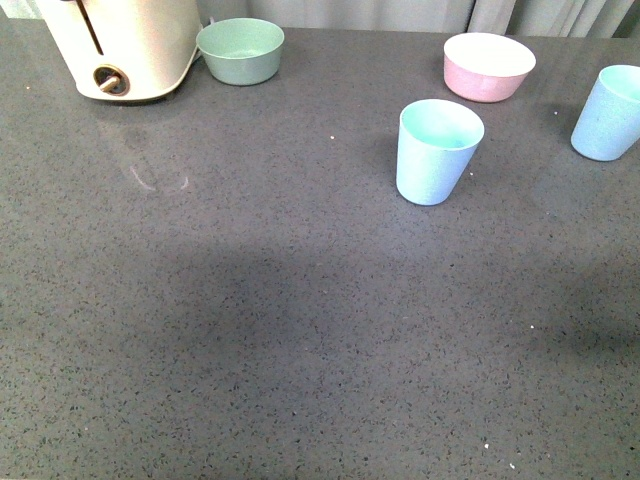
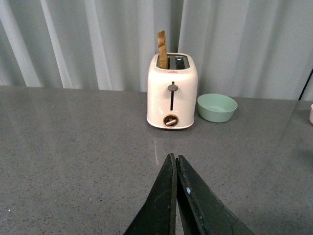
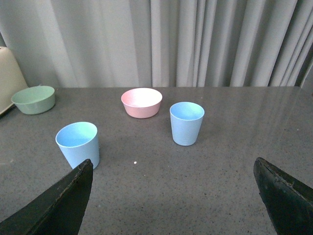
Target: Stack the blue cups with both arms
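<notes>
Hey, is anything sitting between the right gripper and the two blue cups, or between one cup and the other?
Nothing visible blocks either. Only bare counter lies between the open right gripper and the nearer blue cup, and between that cup and the farther blue cup. The pink bowl sits behind the gap, off the direct line.

Cream toaster (image 1: 130, 50), green bowl (image 1: 240, 50) just beside; pink bowl (image 1: 489, 66) well apart; grey countertop (image 1: 250, 330).
</notes>
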You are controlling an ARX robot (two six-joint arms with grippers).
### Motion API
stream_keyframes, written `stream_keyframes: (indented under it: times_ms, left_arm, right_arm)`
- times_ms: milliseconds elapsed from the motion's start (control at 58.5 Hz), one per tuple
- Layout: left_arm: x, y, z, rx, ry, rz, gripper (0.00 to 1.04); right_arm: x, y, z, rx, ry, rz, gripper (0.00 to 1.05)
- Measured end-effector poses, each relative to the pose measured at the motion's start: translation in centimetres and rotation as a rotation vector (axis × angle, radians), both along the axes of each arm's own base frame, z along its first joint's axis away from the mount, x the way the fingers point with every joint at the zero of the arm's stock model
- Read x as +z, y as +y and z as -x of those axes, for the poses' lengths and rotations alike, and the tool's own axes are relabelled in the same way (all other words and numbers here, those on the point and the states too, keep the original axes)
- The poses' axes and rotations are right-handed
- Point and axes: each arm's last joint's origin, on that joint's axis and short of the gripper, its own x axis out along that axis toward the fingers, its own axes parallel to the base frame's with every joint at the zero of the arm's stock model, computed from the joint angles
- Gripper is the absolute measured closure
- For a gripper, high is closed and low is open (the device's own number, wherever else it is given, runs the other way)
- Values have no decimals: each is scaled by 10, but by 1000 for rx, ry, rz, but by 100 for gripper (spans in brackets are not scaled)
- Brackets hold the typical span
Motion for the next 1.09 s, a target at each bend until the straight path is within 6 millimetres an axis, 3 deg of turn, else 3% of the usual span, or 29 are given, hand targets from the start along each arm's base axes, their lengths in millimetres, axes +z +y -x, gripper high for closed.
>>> stream_keyframes:
  times_ms: [496, 547, 599, 684, 753, 838, 872, 958, 1026, 1095]
  left_arm:
    - [-1, 0, 8, 0, -13, 1, 103]
    - [-1, 0, 8, 0, -13, 0, 95]
    - [-1, 0, 8, 0, -13, 0, 86]
    - [-1, 0, 8, 0, -13, 0, 72]
    - [-1, 0, 8, 0, -13, 0, 57]
    - [-1, 0, 8, 0, -13, 0, 38]
    - [-1, 0, 8, 0, -13, 0, 31]
    - [-1, 0, 8, 0, -13, 0, 10]
    - [-1, 0, 8, 0, -13, -2, 9]
    - [-1, 0, 8, 0, -13, -2, 9]
  right_arm:
    - [0, 0, 0, -1, 0, 0, 9]
    - [-1, 0, -1, -1, 112, -43, 9]
    - [-2, -2, -3, -15, 359, -106, 9]
    - [-1, -8, -13, -12, 484, -141, 9]
    - [13, -21, -33, -11, 471, -91, 9]
    - [33, -42, -68, -21, 438, 90, 9]
    - [36, -48, -79, -12, 444, 139, 9]
    - [35, -63, -127, 72, 535, 300, 9]
    - [32, -66, -153, 120, 576, 374, 9]
    - [31, -68, -191, 174, 625, 468, 9]
